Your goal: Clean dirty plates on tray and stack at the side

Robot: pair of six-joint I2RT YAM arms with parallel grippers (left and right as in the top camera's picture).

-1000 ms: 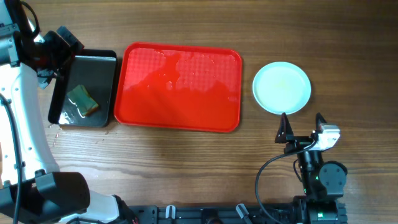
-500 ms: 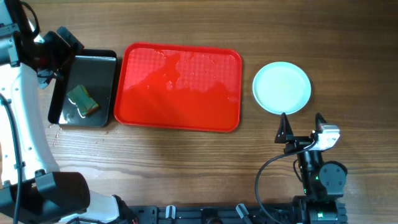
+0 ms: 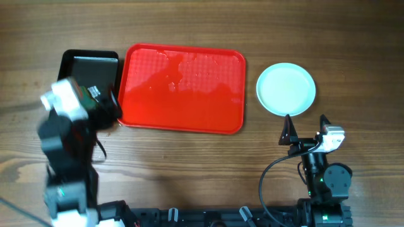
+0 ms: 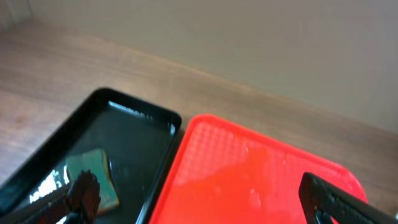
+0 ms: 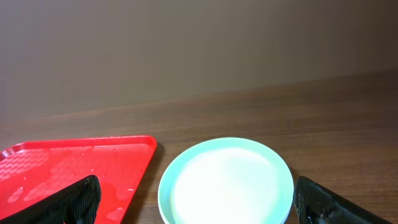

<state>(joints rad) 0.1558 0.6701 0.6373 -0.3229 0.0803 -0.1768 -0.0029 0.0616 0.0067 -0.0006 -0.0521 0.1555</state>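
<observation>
Hovering left claw [image 4: 205, 208] above spot where black tray [image 4: 118, 118] sits just beside tray [image 3: 183, 94], fingers spread wide, released, gripping nothing. Green sponge [image 4: 94, 179] lies in black tray, close by my left finger. Tray red, wet, droplets and sheen across surface. Plates [image 3: 286, 89] sit on table [image 3: 189, 25] right of tray, apart from it, top one pale mint, clean-looking; count in stack, cannot tell. Right claw [image 3: 305, 124] hangs just on near side of plates, fingers apart, released, empty, plates framed between fingers in wrist view.
</observation>
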